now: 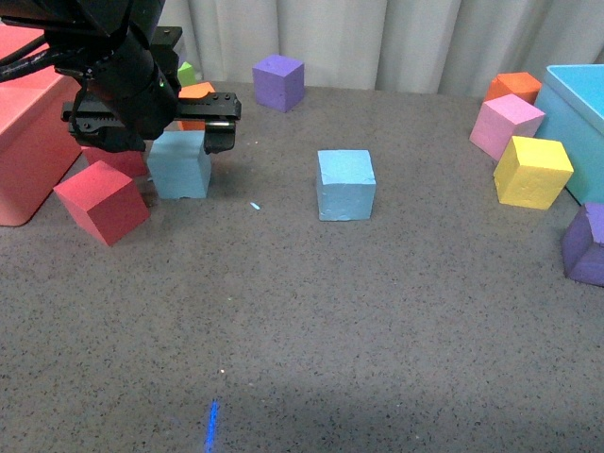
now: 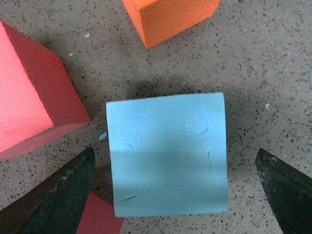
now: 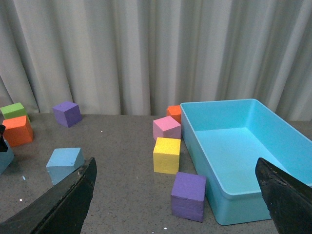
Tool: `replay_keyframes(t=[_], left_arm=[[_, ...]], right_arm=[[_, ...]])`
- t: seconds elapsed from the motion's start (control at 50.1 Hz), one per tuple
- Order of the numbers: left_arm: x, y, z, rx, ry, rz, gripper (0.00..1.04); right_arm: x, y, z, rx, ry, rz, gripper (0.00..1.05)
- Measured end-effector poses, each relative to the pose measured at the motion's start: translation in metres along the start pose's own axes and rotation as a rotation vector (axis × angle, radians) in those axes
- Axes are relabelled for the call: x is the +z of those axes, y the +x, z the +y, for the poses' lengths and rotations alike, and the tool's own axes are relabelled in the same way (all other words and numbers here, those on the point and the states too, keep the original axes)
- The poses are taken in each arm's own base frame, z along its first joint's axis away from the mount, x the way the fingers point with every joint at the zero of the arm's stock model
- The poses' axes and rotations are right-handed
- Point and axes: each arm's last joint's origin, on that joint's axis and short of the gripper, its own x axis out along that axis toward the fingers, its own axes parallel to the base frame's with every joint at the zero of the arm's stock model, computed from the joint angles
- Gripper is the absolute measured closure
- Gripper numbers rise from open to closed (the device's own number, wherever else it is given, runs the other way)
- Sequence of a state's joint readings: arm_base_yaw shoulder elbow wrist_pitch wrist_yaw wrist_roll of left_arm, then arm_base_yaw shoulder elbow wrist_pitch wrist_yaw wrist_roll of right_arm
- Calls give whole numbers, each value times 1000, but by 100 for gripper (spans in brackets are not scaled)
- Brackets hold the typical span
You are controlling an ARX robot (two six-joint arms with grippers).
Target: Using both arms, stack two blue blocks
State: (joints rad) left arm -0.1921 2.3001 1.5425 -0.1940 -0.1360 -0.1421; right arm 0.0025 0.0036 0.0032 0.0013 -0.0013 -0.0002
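Observation:
One blue block (image 1: 179,162) sits on the grey table at the left, directly under my left gripper (image 1: 156,132). In the left wrist view this block (image 2: 168,153) lies between the open fingers (image 2: 58,195), with a gap on each side. The second blue block (image 1: 345,184) stands alone near the table's middle and also shows in the right wrist view (image 3: 65,163). My right gripper (image 3: 175,204) is open and empty, held above the table's right side, and is out of the front view.
Two red cubes (image 1: 102,201) and a red bin (image 1: 28,123) crowd the left block, with an orange cube (image 2: 170,17) behind it. At the right are a turquoise bin (image 3: 243,151) and yellow (image 3: 167,155), pink (image 3: 167,128) and purple (image 3: 189,195) cubes.

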Motion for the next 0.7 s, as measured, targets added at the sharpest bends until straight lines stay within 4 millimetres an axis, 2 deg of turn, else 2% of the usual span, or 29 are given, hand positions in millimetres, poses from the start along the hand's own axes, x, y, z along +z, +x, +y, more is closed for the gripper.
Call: replay_keyframes(t=[0.419, 0.499, 0.639, 0.699], left_arm=[[-2, 24, -3, 31, -13, 69, 7], [-4, 25, -3, 34, -11, 88, 17], [-3, 24, -5, 30, -27, 89, 44], [-3, 21, -6, 22, -35, 89, 50]], right_arm=[[0, 0, 0, 0, 0, 0, 10], [0, 0, 0, 0, 0, 0, 10], [0, 0, 0, 0, 0, 0, 10], [0, 0, 0, 0, 0, 0, 10]])
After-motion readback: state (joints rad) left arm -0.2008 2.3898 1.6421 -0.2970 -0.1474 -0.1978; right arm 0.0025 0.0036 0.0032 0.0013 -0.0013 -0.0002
